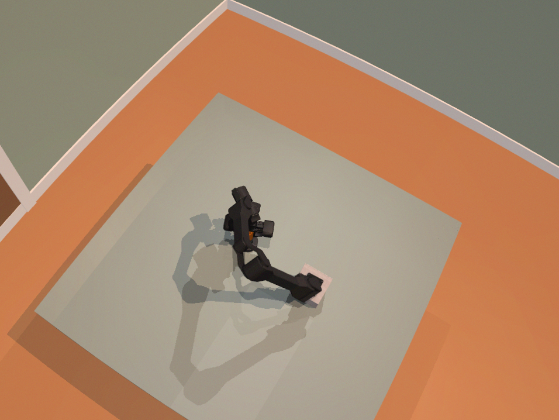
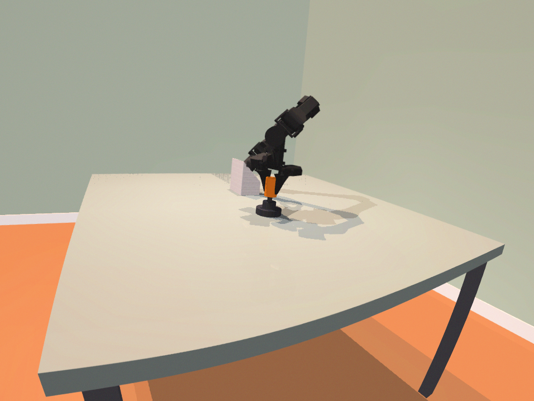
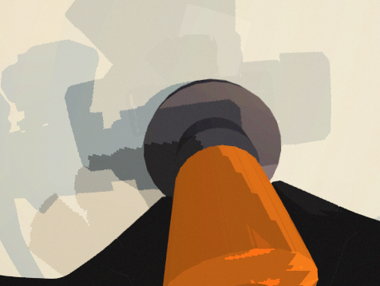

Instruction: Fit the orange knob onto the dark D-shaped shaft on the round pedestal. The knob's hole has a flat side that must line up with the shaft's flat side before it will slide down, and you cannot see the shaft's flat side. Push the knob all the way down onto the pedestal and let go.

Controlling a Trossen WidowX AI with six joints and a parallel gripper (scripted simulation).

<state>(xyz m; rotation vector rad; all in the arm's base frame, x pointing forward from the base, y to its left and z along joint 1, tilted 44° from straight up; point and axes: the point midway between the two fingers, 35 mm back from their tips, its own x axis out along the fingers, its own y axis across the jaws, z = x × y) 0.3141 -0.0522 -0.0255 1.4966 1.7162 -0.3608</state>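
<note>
Gripper (image 1: pixel 250 233) (image 2: pixel 271 190) (image 3: pixel 223 198) is clamped on the orange knob (image 1: pixel 251 235) (image 2: pixel 270 187) (image 3: pixel 227 208), one finger per side. Knob is upright, or near enough, in the exterior view.

Knob position: directly over the round pedestal (image 1: pixel 255 244) (image 2: pixel 268 210) (image 3: pixel 261 116), at its 12 o'clock in the exterior view. Not seated: a short piece of dark shaft (image 2: pixel 270 199) shows between the knob's bottom end and the pedestal's raised step. Can't tell whether the shaft tip is inside the hole or the knob just sits on top. Flat alignment can't be read either.

Wrist view: pedestal disc sticks out past the knob's far end, toward 12 o'clock; knob body runs down to 6. Black fingers come in at 8 and 4 o'clock. The knob hides the shaft there.

Top view: arm (image 1: pixel 280 276) (image 2: pixel 276 135) covers most of the knob, only an orange sliver visible. Pale pink block (image 1: pixel 323 281) (image 2: pixel 244 181) is at 4 o'clock from the knob, with the arm's far end above part of it. Exterior puts that block at 9 o'clock from the knob, farther back on the table (image 1: pixel 316 181) (image 2: pixel 215 280) (image 3: pixel 351 24).
</note>
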